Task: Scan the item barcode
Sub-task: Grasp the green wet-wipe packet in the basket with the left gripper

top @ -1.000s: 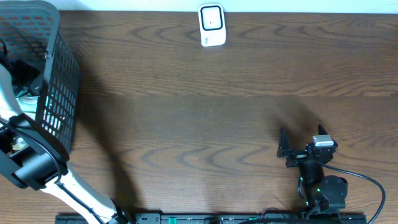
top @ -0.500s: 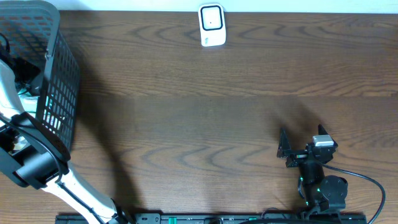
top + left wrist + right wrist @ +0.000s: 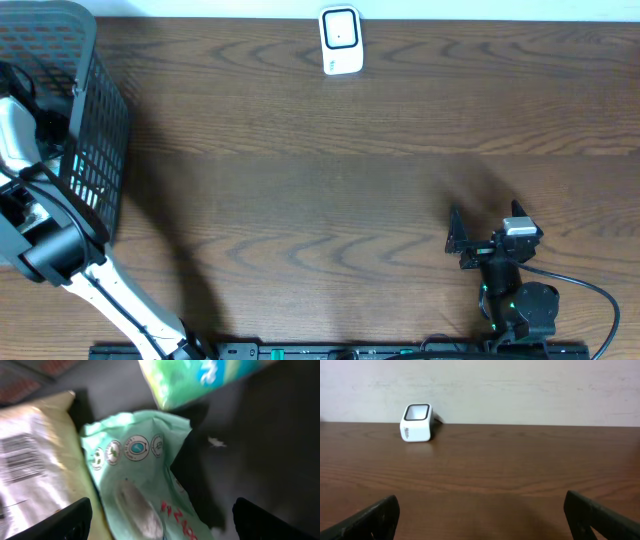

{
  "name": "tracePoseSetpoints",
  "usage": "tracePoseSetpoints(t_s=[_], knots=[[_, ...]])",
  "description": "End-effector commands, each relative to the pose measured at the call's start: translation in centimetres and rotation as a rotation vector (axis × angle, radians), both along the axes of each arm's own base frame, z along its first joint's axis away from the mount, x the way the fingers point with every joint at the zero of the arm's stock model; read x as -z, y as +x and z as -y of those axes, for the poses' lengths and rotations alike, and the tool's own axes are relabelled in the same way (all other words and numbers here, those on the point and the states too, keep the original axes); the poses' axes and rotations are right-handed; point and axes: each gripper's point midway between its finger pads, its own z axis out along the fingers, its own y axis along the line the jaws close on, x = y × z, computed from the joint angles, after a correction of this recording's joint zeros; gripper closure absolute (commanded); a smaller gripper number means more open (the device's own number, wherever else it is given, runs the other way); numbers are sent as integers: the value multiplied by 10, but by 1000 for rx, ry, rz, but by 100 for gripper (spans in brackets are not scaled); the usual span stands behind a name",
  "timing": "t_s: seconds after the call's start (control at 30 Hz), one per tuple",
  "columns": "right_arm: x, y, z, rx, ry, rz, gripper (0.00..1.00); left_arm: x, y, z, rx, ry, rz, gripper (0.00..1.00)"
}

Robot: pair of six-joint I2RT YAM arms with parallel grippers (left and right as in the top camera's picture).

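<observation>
Left fingers spread open, empty, inside basket at overhead left edge. Mint-green pouch lies between them, long axis upper left to lower right. Right fingers open, idle, well apart.

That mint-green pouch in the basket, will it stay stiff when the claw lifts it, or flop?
Probably floppy: the mint-green pouch looks creased and folded at its edge, like thin film. It lies fairly flat, so likely light. Its shiny surface may slip in the left claw.
</observation>
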Motion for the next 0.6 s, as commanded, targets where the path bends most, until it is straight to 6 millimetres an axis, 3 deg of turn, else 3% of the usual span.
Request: tracePoseSetpoints(t_s=[0.0,0.13,0.4,0.57], knots=[[1,0,0,1,14,-1,1,20,-1,6,-9,-58,-9,12],[1,0,0,1,14,-1,1,28,3,8,2,-79,1,13],[1,0,0,1,14,-1,1,29,2,9,19,-78,-7,38],[1,0,0,1,14,-1,1,39,-7,15,25,-101,-42,40]])
